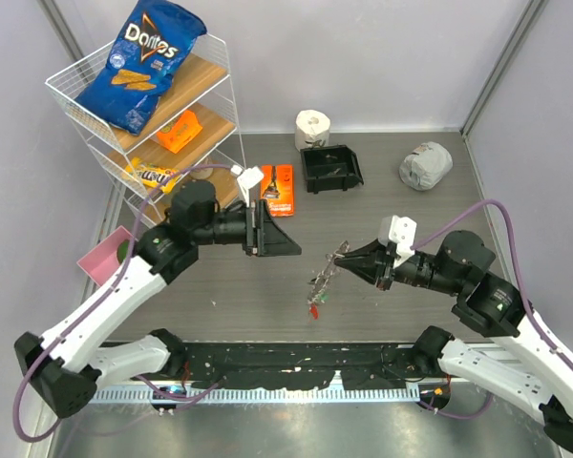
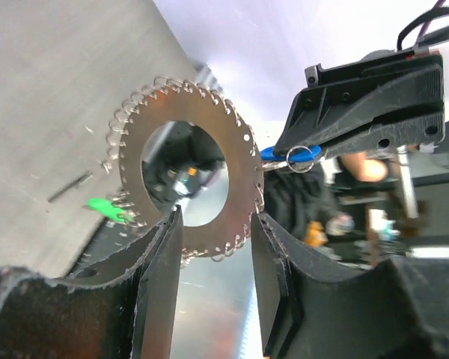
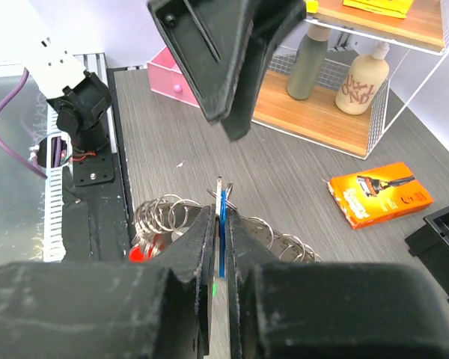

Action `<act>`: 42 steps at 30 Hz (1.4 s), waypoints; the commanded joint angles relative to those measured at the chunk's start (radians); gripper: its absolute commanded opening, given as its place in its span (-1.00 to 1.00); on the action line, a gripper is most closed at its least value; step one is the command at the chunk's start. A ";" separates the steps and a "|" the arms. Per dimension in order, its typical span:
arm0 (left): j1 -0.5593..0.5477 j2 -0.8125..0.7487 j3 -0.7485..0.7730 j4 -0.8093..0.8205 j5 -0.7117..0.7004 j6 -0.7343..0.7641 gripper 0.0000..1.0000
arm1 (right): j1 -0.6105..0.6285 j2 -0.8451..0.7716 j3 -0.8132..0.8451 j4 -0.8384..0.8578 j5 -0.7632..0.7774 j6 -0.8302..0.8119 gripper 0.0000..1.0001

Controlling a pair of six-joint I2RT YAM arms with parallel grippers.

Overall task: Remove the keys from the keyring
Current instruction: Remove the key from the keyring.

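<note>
Left wrist view gives me the ring (image 2: 183, 105) face-on just beyond my left tool (image 2: 217, 221), whose jaws stand parted with nothing between them. The right tool (image 2: 292, 146) is clenched on the blue key (image 2: 273, 153), which sits edge-on between its fingers in the right wrist view. The whole bunch seems to hang from that one pinch. From above, the ring dangles below the right tool between the two arms. The red key (image 1: 313, 310) is lowest, and I cannot tell whether it touches the surface (image 1: 239, 286). My main worry is that thin grip: if I close the left tool on the ring and pull or twist, the blue key may slide out of the right fingers, and everything would drop together with nothing separated. The second risk is a bad bite. The ring's edge is fringed with small loops, and the green key (image 2: 108, 209) hangs near the left finger, so closing blindly could catch a loop or that key instead of the ring. That would bend it or swing the bunch. The two tools are also near each other, so a careless advance could knock them together.
</note>
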 commanded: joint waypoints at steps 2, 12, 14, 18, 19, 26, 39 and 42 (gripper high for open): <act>0.004 -0.096 0.066 -0.233 -0.180 0.496 -0.07 | -0.001 0.041 0.089 -0.006 -0.016 0.001 -0.90; -0.023 -0.240 -0.122 0.086 -0.217 0.828 -0.09 | -0.001 0.103 0.117 0.029 -0.070 0.056 -0.90; -0.025 -0.239 -0.129 0.127 -0.124 0.875 -0.33 | -0.001 0.117 0.121 0.040 -0.085 0.066 -0.90; -0.068 -0.225 -0.132 0.151 -0.022 1.018 -0.21 | -0.001 0.143 0.132 0.052 -0.119 0.079 -0.90; -0.078 -0.223 -0.132 0.151 -0.025 1.039 -0.18 | 0.001 0.149 0.133 0.058 -0.131 0.083 -0.90; -0.115 -0.191 -0.117 0.146 0.032 1.116 -0.13 | -0.001 0.173 0.143 0.072 -0.177 0.102 -0.90; -0.125 -0.154 -0.065 0.126 0.044 1.129 -0.13 | -0.001 0.183 0.126 0.077 -0.254 0.106 -0.90; -0.121 -0.159 -0.047 0.097 0.021 1.147 -0.13 | -0.001 0.183 0.120 0.075 -0.254 0.103 -0.90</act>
